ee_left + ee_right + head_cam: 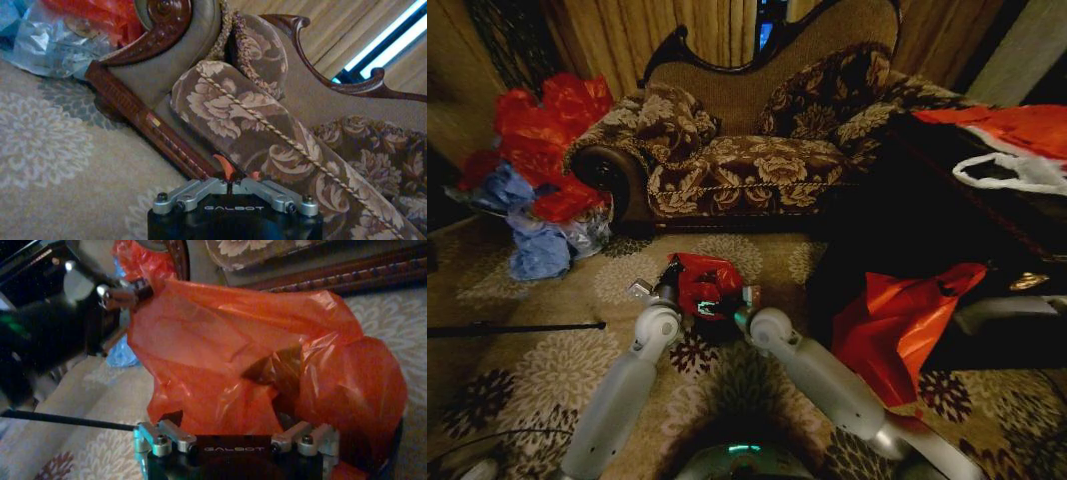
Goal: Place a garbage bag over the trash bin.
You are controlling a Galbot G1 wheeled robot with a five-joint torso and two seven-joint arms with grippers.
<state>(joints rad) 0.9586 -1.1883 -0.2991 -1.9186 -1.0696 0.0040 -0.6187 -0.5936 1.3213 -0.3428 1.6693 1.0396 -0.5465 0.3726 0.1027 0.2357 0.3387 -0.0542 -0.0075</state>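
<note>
The garbage bag (699, 283), deep red and crinkly, sits bunched over the small black trash bin (719, 328) on the carpet in front of the sofa. My left gripper (667, 281) is at the bag's left edge; in the left wrist view it (230, 184) is shut with slivers of red plastic between its fingertips. My right gripper (743, 299) is at the bag's right side. In the right wrist view its fingers (171, 417) stand wide apart, open, pushed into the billowed bag (253, 355). The bin's dark rim (399, 440) shows past the bag, and the left gripper (123, 292) holds the far edge.
A floral sofa (757, 160) stands close behind. A heap of red and blue bags (537, 170) lies at the left. A larger orange-red bag (897, 320) hangs off a dark table (907, 220) at the right. A thin black rod (517, 327) lies on the carpet.
</note>
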